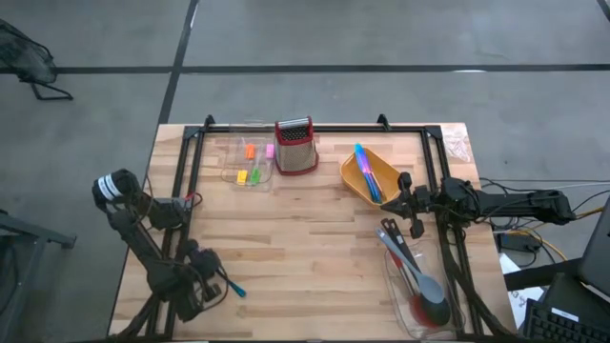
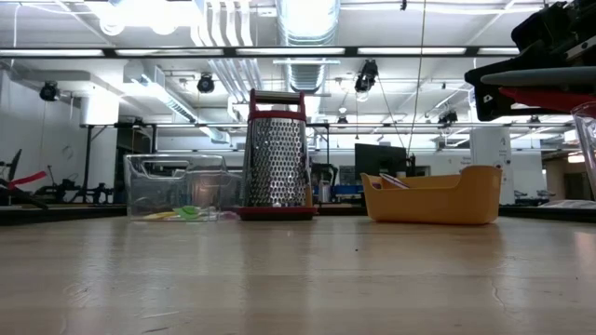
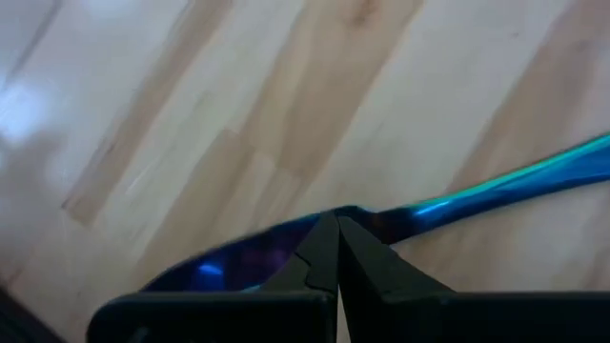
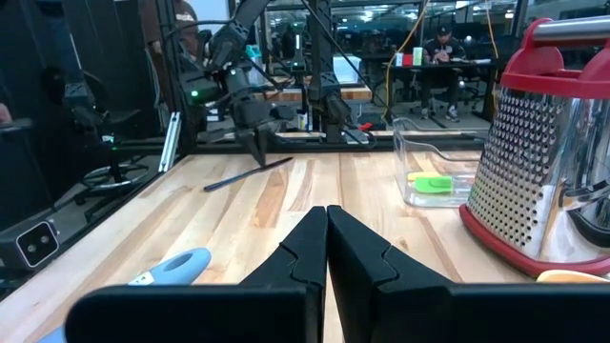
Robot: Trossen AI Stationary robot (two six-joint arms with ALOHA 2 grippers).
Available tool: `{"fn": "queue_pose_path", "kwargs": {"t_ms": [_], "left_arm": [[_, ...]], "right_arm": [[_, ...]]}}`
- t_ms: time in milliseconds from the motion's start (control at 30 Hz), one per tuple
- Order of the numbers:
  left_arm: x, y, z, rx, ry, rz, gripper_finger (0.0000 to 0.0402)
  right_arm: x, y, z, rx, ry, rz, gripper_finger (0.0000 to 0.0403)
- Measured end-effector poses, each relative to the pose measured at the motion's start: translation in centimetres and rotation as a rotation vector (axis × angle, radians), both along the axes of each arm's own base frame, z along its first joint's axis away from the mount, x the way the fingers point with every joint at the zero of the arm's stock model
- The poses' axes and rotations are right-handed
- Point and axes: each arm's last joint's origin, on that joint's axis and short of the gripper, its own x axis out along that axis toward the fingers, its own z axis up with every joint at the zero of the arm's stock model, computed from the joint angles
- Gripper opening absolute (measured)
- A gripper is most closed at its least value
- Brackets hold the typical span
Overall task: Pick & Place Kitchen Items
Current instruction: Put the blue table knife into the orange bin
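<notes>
Closest to us in the left wrist view, the left claw (image 3: 336, 250) is pinched together on a slim, glossy blue utensil (image 3: 496, 183) lying across the pale wood-plank bench (image 1: 305, 248). From above we see this claw (image 1: 217, 283) near the bench's front-left corner, with bare boards open toward the middle.

We find the right claw (image 1: 408, 203) beside the orange plastic tray (image 1: 360, 186) (its fingers meet with nothing between them in the right wrist view (image 4: 327, 250)). That tray holds more slim blue and pink-handled utensils (image 1: 366, 170). Just in front of the claw, a clear plastic bin (image 1: 405, 310) at the right edge carries long black and grey spoons (image 1: 412, 269).

Along the back edge stand a perforated steel box grater with a red top (image 1: 295, 146) and, just left of it, another clear bin (image 1: 231, 162) with small orange, yellow, pink and green pieces (image 1: 252, 164). We see wide clear boards between the two arms.
</notes>
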Motion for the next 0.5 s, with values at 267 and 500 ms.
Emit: {"fn": "queue_pose_path", "kwargs": {"t_ms": [267,500], "left_arm": [[-0.2,0.6,-1.2,-0.007,-0.032,0.003,0.0003],[0.4,-0.4,-1.3,-0.085,-0.109,-0.071,0.0003]], "right_arm": [[0.0,0.0,0.0,0.0,0.0,0.0,0.0008],[0.0,0.0,0.0,0.0,0.0,0.0,0.0008]]}}
